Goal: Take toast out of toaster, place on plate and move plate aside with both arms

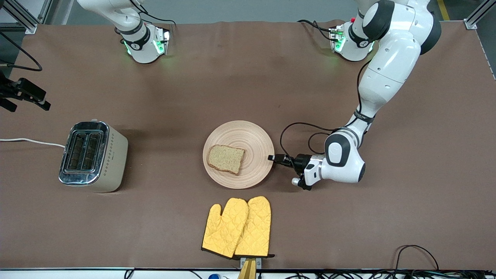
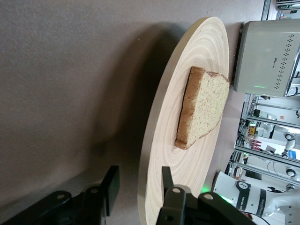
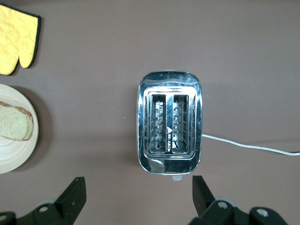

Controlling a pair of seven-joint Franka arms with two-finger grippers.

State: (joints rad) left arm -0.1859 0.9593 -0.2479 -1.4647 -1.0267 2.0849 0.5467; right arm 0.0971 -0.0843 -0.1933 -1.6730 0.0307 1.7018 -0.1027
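Table [image 1: 248, 77]: brown mat, carrying all items.

Toaster [image 1: 93, 156]: standing upright toward the right arm's end of the table, well apart from the plate. Both slots empty, facing up. Long axis, and the slots, running roughly nearer-to-farther from the front camera; white cord [image 1: 31, 141] trailing off toward the table edge.

Plate [image 1: 238, 154]: lying flat mid-table, set between both arms' reach, presumably so either can get at the rim. Round, so no long axis.

Oven mitts [image 1: 237, 227]: yellow pair, lying nearer to the front camera than the plate, not touching it.

Toast [image 1: 226, 159]: lying flat on the plate, off centre toward the toaster's side. Extraction and placing judged done; moving the plate aside not yet done.

Left gripper [image 1: 272, 157]: low at the plate's rim, at the end nearest the left arm. Fingers [image 2: 110, 183] straddling the rim edge-on, one above and one below, partly open with gaps visible; rim not yet clamped. Placement judged to suit a pinch on the edge.

Right gripper [image 3: 136, 194]: hanging above the toaster, pointing down, fully spread, holding nothing, waiting.
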